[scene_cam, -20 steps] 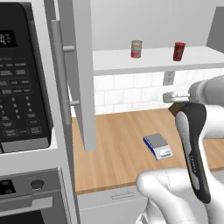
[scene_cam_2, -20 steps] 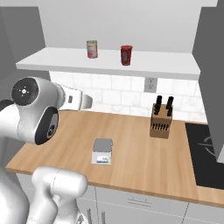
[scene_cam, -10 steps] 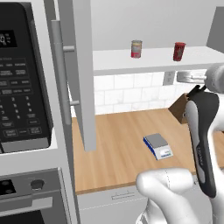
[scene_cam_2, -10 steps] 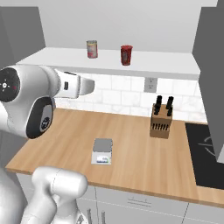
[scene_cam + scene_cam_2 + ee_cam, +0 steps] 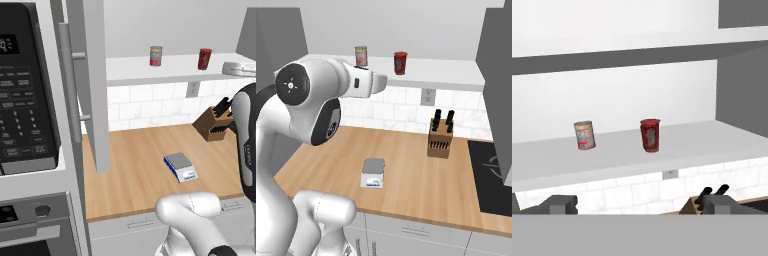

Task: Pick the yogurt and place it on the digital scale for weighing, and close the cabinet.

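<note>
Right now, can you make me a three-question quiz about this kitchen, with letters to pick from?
1. Where is the yogurt?
A. on the digital scale
B. on the cabinet shelf
C. in the microwave

2. How many containers stand on that shelf?
A. two
B. four
C. none

3. How is the gripper?
A. shut on the yogurt
B. open, holding nothing
C. shut on a knife

Answers: 1 B, it stands on the white shelf beside the can. 2 A, only yogurt and can. 3 B, its fingertips stand wide apart, short of the shelf.
</note>
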You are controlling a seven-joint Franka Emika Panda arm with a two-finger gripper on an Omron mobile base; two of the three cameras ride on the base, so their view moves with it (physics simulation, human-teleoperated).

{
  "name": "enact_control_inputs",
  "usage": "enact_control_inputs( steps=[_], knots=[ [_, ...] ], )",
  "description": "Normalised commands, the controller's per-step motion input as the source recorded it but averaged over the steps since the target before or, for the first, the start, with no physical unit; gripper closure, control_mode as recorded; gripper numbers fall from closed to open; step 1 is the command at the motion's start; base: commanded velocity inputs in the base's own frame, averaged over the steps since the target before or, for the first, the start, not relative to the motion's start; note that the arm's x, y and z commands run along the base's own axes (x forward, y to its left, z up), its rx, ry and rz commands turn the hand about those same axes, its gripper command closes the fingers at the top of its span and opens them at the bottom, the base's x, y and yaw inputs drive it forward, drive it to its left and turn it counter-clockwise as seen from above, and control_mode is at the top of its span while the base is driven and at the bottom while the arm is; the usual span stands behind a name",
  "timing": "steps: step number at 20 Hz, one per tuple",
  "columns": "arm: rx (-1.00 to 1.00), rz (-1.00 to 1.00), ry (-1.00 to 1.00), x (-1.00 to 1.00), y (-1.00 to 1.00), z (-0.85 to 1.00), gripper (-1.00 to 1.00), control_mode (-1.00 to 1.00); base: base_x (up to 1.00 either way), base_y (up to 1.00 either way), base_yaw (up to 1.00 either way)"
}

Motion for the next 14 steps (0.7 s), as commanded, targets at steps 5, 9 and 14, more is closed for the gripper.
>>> enact_control_inputs(
  steps=[5,9,14],
  knots=[
    [0.00,0.00,0.00,0.50,-0.29,-0.01,-1.00,-1.00,0.00,0.00,0.00],
    [0.00,0.00,-0.03,0.65,-0.16,-0.13,-1.00,-1.00,0.00,0.00,0.00],
    [0.00,0.00,-0.01,0.72,-0.02,-0.15,-1.00,-1.00,0.00,0.00,0.00]
  ],
)
